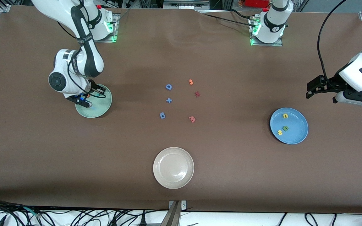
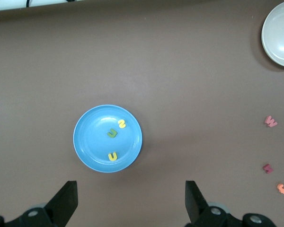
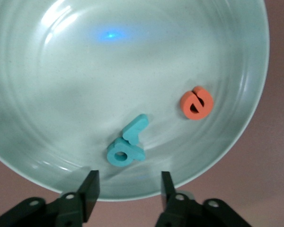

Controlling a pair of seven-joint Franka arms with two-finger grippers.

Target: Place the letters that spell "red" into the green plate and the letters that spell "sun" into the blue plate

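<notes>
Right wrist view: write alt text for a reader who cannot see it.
The right gripper, fingers open and empty, hangs low over the green plate. In the plate lie an orange "e" and two touching teal letters, the "r" and the "d".

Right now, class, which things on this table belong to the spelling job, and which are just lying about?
Job: green plate holding orange e, teal r, teal d; blue plate holding three sun letters.

Lying about: off-white plate, blue D, plus, 6, orange 3.
</notes>
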